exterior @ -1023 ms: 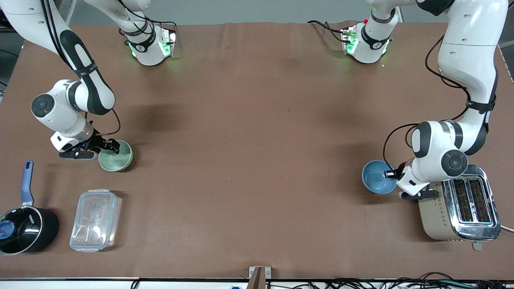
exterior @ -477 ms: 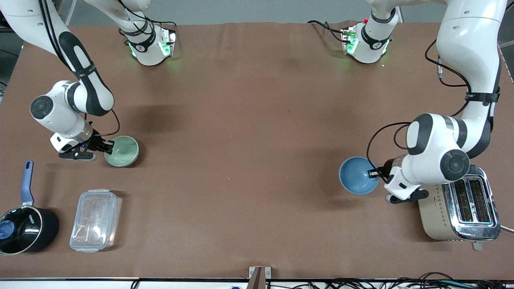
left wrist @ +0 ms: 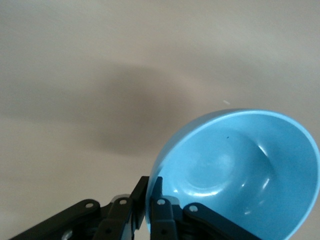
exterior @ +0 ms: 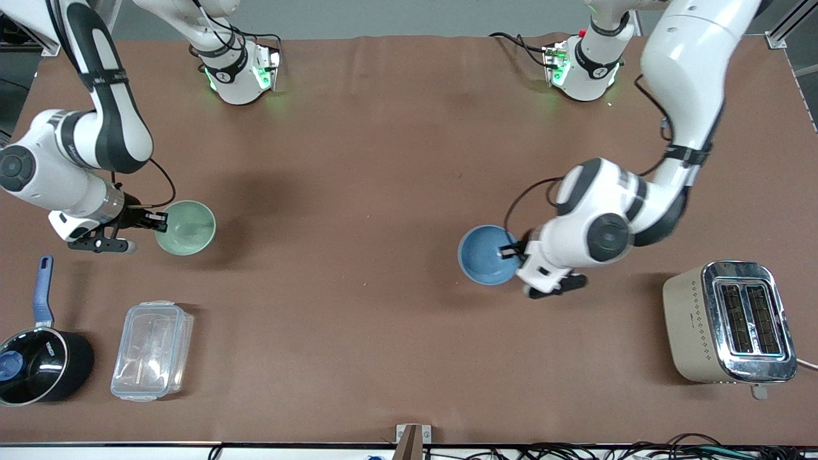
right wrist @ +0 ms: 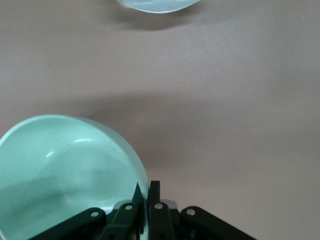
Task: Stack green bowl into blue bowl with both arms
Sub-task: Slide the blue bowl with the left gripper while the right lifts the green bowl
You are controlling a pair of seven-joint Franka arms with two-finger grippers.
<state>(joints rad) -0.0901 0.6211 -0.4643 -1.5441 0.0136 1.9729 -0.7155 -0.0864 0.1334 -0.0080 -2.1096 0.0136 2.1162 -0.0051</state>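
Both arms are up off the surface (exterior: 383,160) and each carries a bowl. The right gripper (exterior: 156,220) has its jaws clamped on the rim of the green bowl (exterior: 186,227), held in the air over the right arm's end of the surface, its shadow spread on the brown cloth beneath it. The right wrist view shows it plainly: the gripper (right wrist: 145,197) pinches the thin wall of the green bowl (right wrist: 65,170), one finger inside and one outside, with the bowl tipped.

The left gripper (exterior: 514,250) has its jaws clamped on the rim of the blue bowl (exterior: 486,254), carried over the middle stretch of the surface, toward the left arm's end. In the left wrist view the gripper (left wrist: 150,200) bites the edge of the blue bowl (left wrist: 240,170), which hangs tilted above its own dark shadow.

The two bowls are well apart. A toaster (exterior: 728,322) stands at the left arm's end, nearer the camera than the blue bowl. At the right arm's end, nearer the camera than the green bowl, sit a clear plastic box (exterior: 152,350) and a black saucepan (exterior: 39,364) with a blue handle.
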